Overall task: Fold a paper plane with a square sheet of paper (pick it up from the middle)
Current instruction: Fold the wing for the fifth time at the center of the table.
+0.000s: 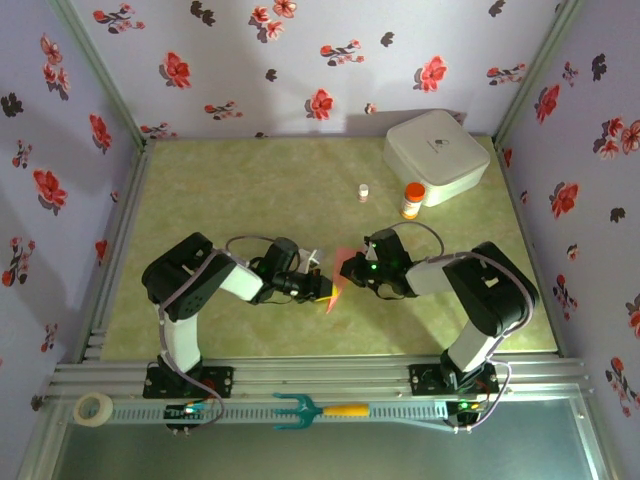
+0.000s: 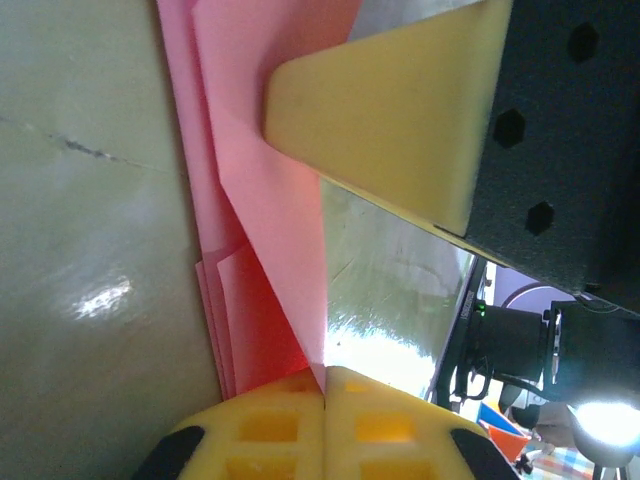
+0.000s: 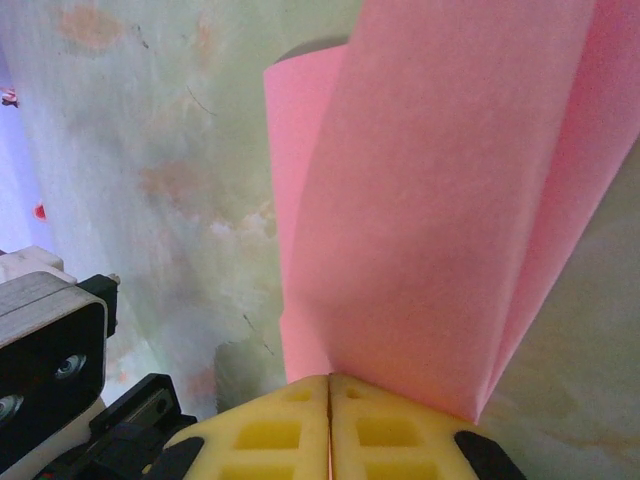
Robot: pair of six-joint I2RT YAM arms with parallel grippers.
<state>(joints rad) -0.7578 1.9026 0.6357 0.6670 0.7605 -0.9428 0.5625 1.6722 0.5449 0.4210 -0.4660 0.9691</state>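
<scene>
Yellow left fingers (image 2: 260, 440) press together on one edge of the folded pink paper (image 2: 270, 220). The left wrist camera shows its stacked layers against the green worktop (image 2: 90, 250). Right fingers (image 3: 390, 440), also shut tight, pinch the paper's other end, seen as fanned pleats from their own wrist. The overhead camera places both arms meeting at mid-worktop and adds a white box (image 1: 435, 155), an orange bottle (image 1: 411, 200) and a teal fork (image 1: 320, 409).

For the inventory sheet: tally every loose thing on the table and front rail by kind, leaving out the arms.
bottles: 2 (small white bottle, orange bottle)
white box: 1
pink paper, partly folded: 1
tape roll: 1
teal fork: 1
Total: 6
</scene>
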